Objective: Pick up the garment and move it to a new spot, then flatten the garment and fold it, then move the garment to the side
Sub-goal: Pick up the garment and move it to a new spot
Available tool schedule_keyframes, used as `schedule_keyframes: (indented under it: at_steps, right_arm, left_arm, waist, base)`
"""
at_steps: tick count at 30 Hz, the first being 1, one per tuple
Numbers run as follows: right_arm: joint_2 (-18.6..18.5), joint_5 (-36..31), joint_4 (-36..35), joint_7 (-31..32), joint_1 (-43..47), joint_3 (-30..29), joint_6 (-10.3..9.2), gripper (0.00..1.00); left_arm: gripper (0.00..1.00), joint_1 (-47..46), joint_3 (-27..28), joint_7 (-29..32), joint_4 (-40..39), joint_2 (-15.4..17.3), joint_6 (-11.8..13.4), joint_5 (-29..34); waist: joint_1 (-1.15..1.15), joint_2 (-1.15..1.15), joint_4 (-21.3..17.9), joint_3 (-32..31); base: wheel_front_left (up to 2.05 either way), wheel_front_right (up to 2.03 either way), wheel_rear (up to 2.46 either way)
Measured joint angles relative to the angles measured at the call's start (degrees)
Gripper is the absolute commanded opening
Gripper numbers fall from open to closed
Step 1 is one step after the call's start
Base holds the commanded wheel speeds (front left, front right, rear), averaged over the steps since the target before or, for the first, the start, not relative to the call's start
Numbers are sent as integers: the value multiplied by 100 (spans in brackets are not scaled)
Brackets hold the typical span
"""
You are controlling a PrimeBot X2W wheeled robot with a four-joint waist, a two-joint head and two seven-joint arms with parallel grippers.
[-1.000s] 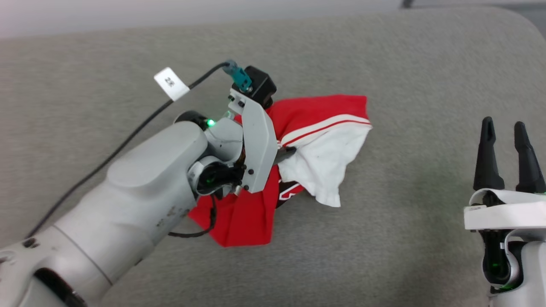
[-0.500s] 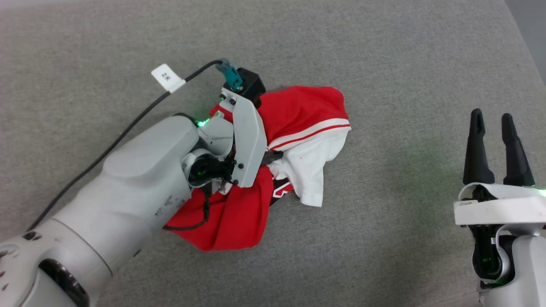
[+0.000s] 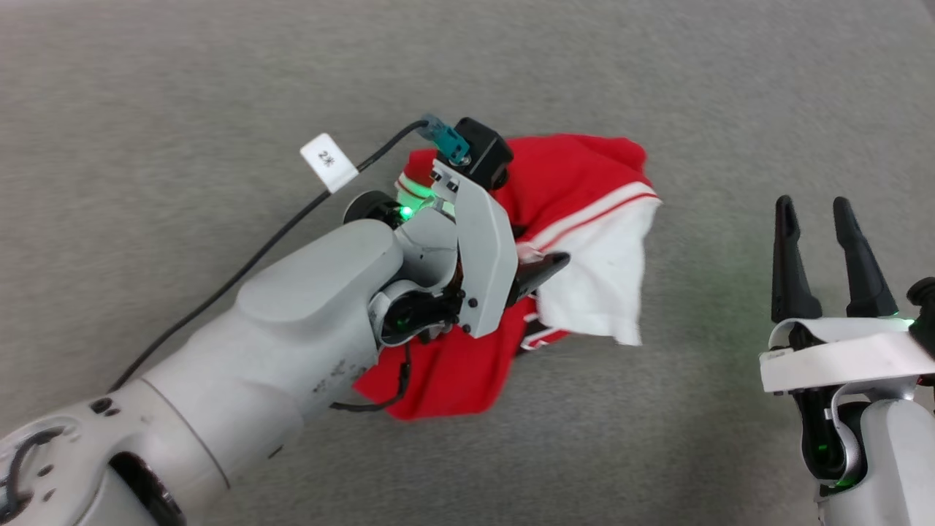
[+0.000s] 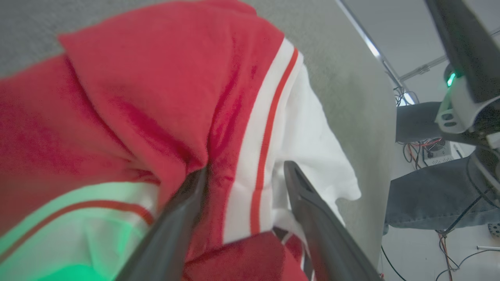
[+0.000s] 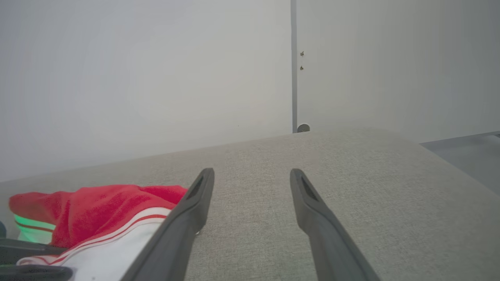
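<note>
Red cloth with two white sleeves: the garment lies crumpled on the grey surface, just off centre toward 1 o'clock in the head view. The left gripper reaches in from 8 o'clock, over the heap. Half a second ago its fingers were pinched shut on the fabric beside the striped trim; now they stand spread and the cloth is let go. Judgement: the carry to a new spot looks finished, and flattening comes next. The right gripper waits at 4 o'clock, fingers apart, holding nothing, well clear of the garment. Left wrist view: both fingers are splayed, with a fold of trim lying loose between them, not squeezed. Right wrist view: the fingers stand wide over bare surface, with the garment low at 8 o'clock. Count: one garment, two sleeves showing, two grippers with two fingers each, one tagged cable on the left arm.
</note>
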Motion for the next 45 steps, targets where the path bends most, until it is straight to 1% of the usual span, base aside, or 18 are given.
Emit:
schedule_keyframes:
  at_steps: [6, 11, 17, 20, 25, 29, 31, 32, 35, 38, 41, 45]
  right_arm:
    - [-281, -57, 232, 32, 26, 190, 0, 100]
    - [-447, -65, 304, 154, 202, 233, 0, 100]
    - [-668, -102, 318, 396, 496, 328, 0, 100]
    - [-754, -93, 244, 493, 661, 291, 0, 100]
    - [-837, -74, 76, 644, 1003, 63, 0, 100]
    - [-847, -75, -33, 744, 1341, -160, 0, 100]
    - [-847, -79, -88, 759, 1478, -222, 1, 100]
    - [-838, -91, -122, 778, 1545, -260, 0, 100]
    - [-808, -96, -189, 792, 1763, -400, 0, 100]
    - [-762, -110, -252, 801, 2001, -545, 0, 100]
    - [-730, -131, -349, 850, 2156, -644, 0, 100]
    - [-665, -165, -502, 922, 2250, -739, 0, 100]
  left_arm:
    - [100, 38, 131, -779, -628, 170, 3, -367]
    - [100, 276, 200, -1434, -951, 460, 3, -485]
    - [100, 1166, 267, -2245, -905, 895, 3, -722]
    - [100, 1680, 248, -2594, -815, 1039, 3, -811]
    - [100, 2404, 320, -3220, -536, 1266, 3, -892]
    - [100, 2948, 493, -3431, -261, 1390, 3, -757]
    - [100, 3247, 711, -3453, -196, 1443, 3, -717]
    - [100, 3405, 899, -3453, -172, 1450, 4, -603]
    - [100, 3886, 1806, -3475, -211, 1481, 80, -274]
    - [100, 4541, 2692, -3474, -499, 1464, 242, 305]
    - [100, 5126, 3451, -3474, -909, 1470, 468, 1049]
    - [100, 5694, 4123, -3474, -1486, 1502, 820, 2203]
  waist:
    - [0, 0, 509, -406]
    - [0, 0, 917, -828]
    - [0, 0, 1391, -1318]
    - [0, 0, 1647, -1492]
    - [0, 0, 2050, -1715]
    - [0, 0, 2312, -1862]
    - [0, 0, 2397, -1945]
    - [0, 0, 2425, -1988]
    - [0, 0, 2485, -2110]
    - [0, 0, 2507, -2226]
    - [0, 0, 2503, -2310]
    - [0, 0, 2463, -2382]
  base:
    - [0, 0, 0]
    - [0, 0, 0]
    - [0, 0, 0]
    - [0, 0, 0]
    - [0, 0, 0]
    - [0, 0, 0]
    - [0, 0, 0]
    - [0, 0, 0]
    - [0, 0, 0]
    - [0, 0, 0]
    - [0, 0, 0]
    - [0, 0, 0]
